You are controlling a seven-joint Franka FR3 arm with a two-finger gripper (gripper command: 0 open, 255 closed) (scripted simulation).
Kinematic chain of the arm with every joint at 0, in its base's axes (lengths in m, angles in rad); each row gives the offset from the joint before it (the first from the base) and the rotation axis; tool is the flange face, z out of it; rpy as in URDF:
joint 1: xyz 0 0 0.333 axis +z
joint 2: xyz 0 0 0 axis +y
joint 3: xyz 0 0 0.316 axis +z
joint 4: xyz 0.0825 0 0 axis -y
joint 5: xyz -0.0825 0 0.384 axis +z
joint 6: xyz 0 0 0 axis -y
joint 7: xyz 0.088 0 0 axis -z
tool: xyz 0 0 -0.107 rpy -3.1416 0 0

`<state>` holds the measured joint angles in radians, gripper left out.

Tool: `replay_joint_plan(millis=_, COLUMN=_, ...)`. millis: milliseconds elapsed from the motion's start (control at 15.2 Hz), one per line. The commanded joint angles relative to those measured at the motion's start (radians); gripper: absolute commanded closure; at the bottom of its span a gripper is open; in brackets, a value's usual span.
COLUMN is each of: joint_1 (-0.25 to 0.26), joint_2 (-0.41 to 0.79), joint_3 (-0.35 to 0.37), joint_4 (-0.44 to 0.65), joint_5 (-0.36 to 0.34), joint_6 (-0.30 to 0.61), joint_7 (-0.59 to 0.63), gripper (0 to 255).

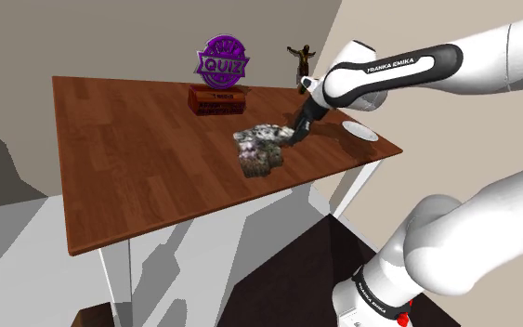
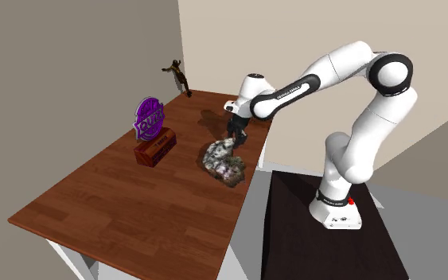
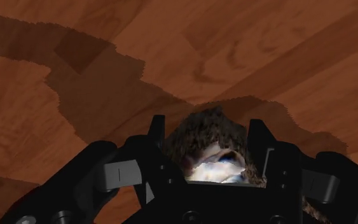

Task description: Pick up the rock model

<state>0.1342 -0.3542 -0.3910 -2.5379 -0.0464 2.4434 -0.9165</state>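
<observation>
The rock model is a lumpy grey, white and brown mass lying near the shoulder view's front edge of the wooden table. My black gripper reaches down onto the rock's end nearest the arm. In the wrist view the two fingers stand either side of the mottled rock and clasp it between them, my gripper shut on it. In the second exterior view the rock sits under the gripper close to the table edge; I cannot tell whether it is off the wood.
A purple quiz sign stands on a red-brown box behind the rock. A dark figurine is at the far corner, and a white plate lies near the table's edge beyond the gripper.
</observation>
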Motion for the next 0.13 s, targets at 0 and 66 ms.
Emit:
replay_joint_plan(millis=0, joint_1=-0.004, joint_2=-0.013, joint_3=0.002, joint_4=0.008, joint_5=-0.005, joint_6=-0.019, joint_7=0.003, gripper=255)
replay_joint_plan(millis=66, joint_1=-0.004, joint_2=-0.013, joint_3=0.002, joint_4=0.008, joint_5=-0.005, joint_6=-0.019, joint_7=0.003, gripper=255)
